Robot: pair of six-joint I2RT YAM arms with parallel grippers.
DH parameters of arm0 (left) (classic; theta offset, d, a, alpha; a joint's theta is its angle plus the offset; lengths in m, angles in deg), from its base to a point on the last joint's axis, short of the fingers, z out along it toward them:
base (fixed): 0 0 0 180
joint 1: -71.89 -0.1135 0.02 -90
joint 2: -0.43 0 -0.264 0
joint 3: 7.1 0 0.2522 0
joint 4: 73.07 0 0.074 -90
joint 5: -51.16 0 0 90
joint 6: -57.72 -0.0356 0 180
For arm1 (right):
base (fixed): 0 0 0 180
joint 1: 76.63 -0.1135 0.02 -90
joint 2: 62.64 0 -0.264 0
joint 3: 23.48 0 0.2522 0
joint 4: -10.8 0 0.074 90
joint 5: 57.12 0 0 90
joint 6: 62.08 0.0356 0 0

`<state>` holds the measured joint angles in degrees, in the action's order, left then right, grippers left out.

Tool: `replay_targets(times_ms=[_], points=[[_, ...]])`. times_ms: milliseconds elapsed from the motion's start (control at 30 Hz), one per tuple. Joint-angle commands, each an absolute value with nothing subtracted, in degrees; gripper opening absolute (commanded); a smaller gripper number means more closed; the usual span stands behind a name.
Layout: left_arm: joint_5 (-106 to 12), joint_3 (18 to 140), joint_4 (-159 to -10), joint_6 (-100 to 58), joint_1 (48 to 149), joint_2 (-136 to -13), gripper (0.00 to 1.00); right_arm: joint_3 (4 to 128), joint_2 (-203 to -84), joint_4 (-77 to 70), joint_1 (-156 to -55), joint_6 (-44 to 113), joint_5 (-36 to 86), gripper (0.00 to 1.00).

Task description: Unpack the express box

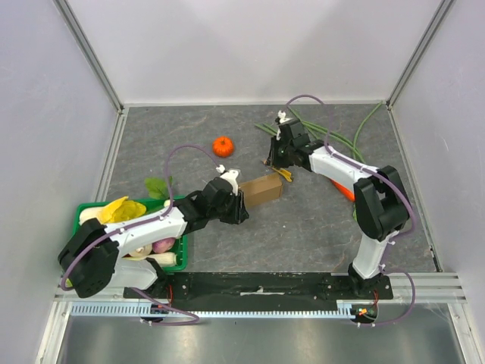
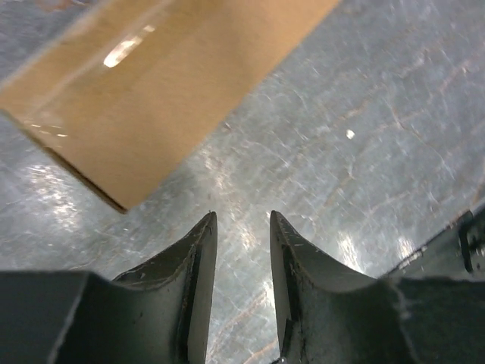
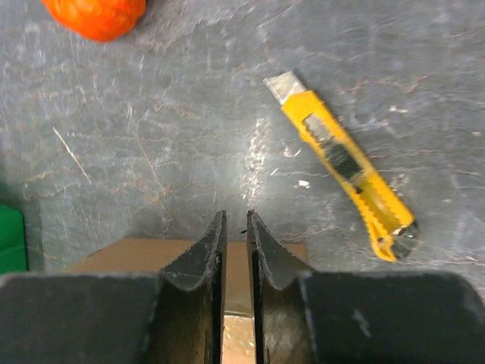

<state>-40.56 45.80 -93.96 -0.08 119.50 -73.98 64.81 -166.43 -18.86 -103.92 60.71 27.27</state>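
— What's ahead?
— A flat brown cardboard box (image 2: pixel 151 83), upper left, on the mottled grey table (image 2: pixel 364 136).
— And the black left gripper (image 2: pixel 242 220)?
— Jaws slightly parted, nothing between them, near the box's corner.

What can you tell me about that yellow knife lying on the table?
The yellow knife is a slim, plastic-looking snap-off cutter with a dark slider along its body and a short silvery blade pushed out at one end. It lies flat on the grey table, near the cardboard box but apart from it, touching only the table.
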Motion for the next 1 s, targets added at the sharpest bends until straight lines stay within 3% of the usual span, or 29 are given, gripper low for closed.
replay_targets(times_ms=[0,467,667,967], points=[[-32.4,46.2,-91.1,5.4,117.7,-74.8,0.38,67.1,-167.8,-21.1,-105.2,56.9,24.6,0.20],[-45.0,51.1,-87.0,6.1,107.0,-84.0,0.33,52.8,-156.9,-23.0,-107.0,56.7,20.6,0.18],[-60.3,49.6,-77.4,11.4,104.5,-91.1,0.33,48.1,-151.2,-19.7,-109.4,58.1,16.5,0.19],[-73.1,50.0,-63.0,17.1,104.8,-100.5,0.33,49.3,-152.9,-17.2,-112.3,59.8,17.0,0.18]])
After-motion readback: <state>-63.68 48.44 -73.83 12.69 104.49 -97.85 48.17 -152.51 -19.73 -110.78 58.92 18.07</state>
